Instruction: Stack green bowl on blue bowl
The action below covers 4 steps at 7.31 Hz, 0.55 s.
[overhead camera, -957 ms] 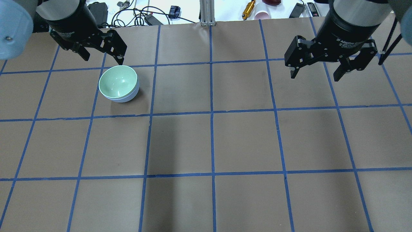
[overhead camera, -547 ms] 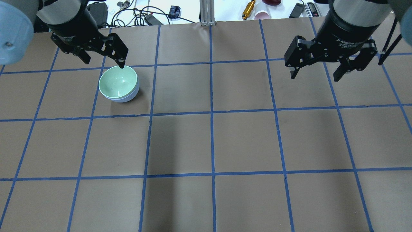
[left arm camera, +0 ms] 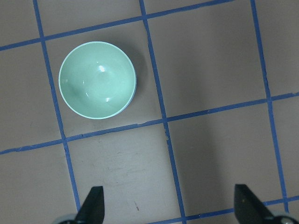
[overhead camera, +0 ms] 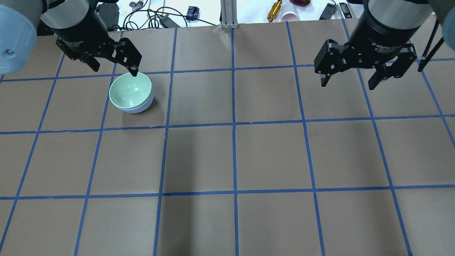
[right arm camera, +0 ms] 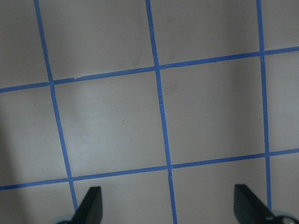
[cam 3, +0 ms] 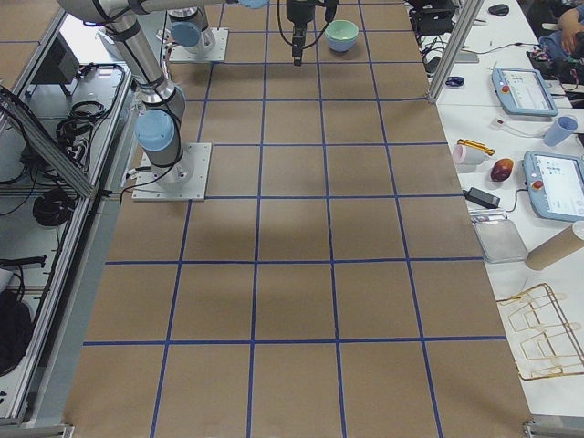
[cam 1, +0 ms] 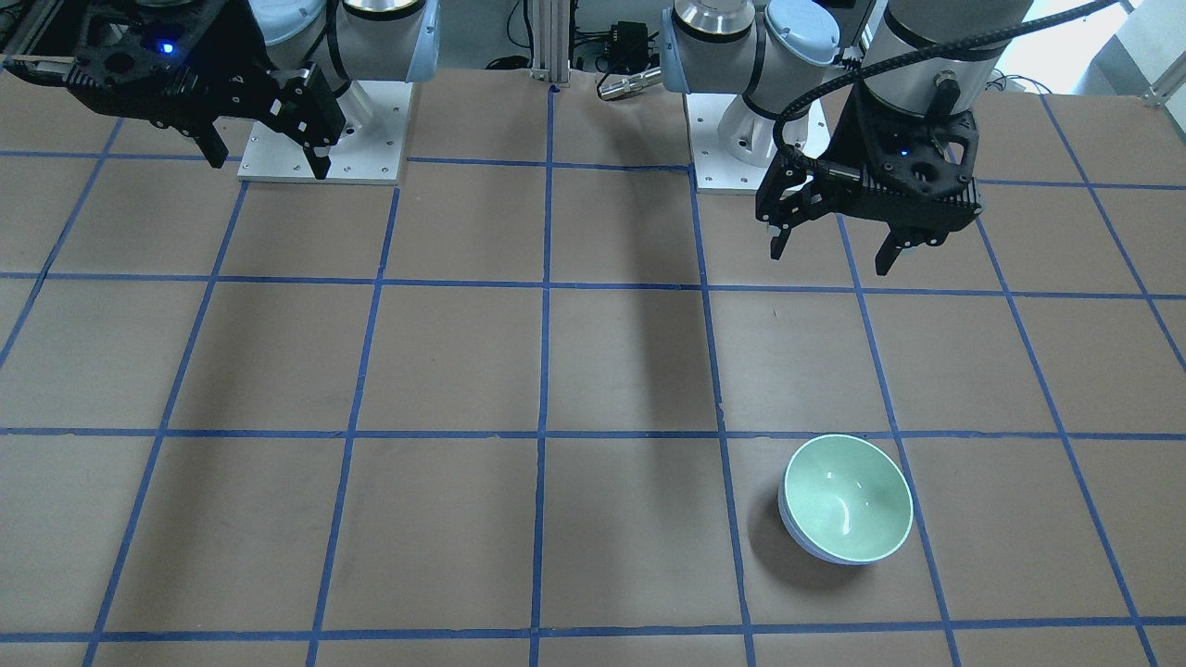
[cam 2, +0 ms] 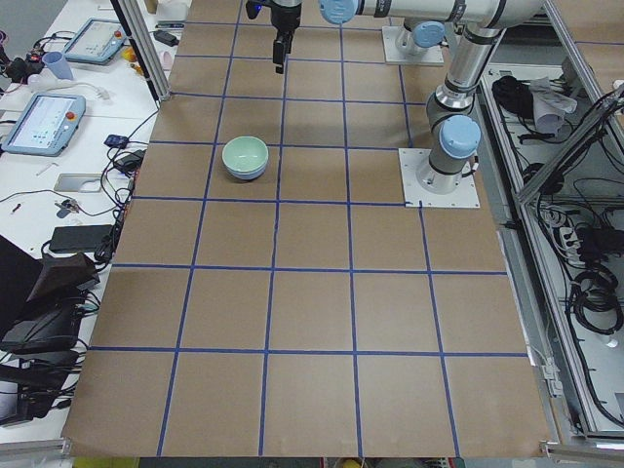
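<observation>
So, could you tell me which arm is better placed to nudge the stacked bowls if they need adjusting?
Left. Its open claw hangs close to the green bowl, which already sits nested in the blue bowl. The right claw, also open, is far across the table.

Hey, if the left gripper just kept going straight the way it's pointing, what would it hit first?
Probably the bare table: in the wrist view the open left gripper faces it, and the green bowl sits off to one side, not between the fingers.
</observation>
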Motion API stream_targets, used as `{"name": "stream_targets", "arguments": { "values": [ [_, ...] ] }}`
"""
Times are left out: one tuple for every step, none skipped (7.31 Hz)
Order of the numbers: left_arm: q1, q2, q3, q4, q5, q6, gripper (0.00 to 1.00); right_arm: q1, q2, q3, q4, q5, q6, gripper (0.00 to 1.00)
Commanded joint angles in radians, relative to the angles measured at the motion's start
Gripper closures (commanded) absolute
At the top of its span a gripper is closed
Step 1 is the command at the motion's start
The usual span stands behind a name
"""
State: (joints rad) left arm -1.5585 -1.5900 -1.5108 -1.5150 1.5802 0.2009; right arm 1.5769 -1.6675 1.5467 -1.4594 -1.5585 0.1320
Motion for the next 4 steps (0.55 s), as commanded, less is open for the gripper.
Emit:
{"name": "stream_targets", "arguments": {
  "values": [
    [0.0, 0.005, 0.008, -0.026, 0.0, 0.006, 0.0, 0.0, 0.0, 0.0, -0.001, 0.0, 0.0, 0.0],
    [0.0, 0.004, 0.0, -0.033, -0.002, 0.006, 0.0, 0.0, 0.0, 0.0, 0.001, 0.0, 0.0, 0.0],
    [0.0, 0.001, 0.007, -0.031, -0.009, 0.006, 0.0, 0.0, 0.0, 0.0, 0.001, 0.0, 0.0, 0.0],
    [0.0, 0.002, 0.009, -0.031, -0.009, 0.006, 0.0, 0.0, 0.0, 0.001, -0.001, 0.0, 0.0, 0.0]
  ]
}}
